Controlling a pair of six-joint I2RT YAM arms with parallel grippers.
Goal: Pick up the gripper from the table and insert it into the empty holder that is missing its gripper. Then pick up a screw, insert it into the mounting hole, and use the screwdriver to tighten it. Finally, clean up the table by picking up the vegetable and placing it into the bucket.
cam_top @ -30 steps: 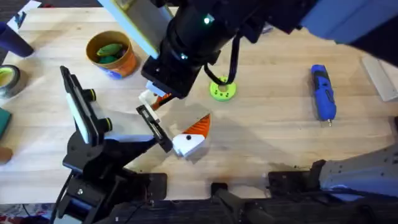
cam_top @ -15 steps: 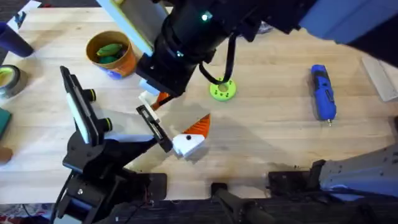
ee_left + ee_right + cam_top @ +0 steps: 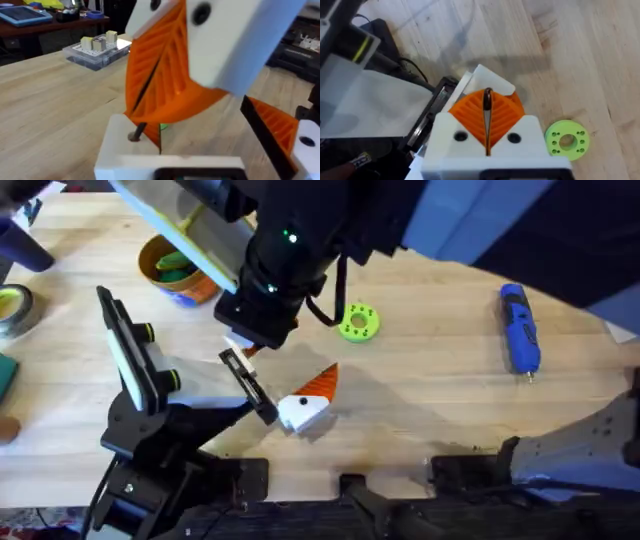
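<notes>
We see wood table (image 3: 450, 410). Right pincer (image 3: 487, 120) hangs above black holder (image 3: 247, 385), orange pads pressed together on thin dark screw (image 3: 487, 100). Left pincer (image 3: 150, 112) is open, its two fingers wide apart. White-orange gripper (image 3: 308, 398) lies touching holder tip. Blue screwdriver (image 3: 519, 328) lies far right. Orange bucket (image 3: 196, 288) holds green vegetable (image 3: 172, 265).

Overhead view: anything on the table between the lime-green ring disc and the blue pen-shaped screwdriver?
Nothing: bare wood between the lime-green ring disc and the blue pen-shaped screwdriver, seen in the overhead view.
</notes>
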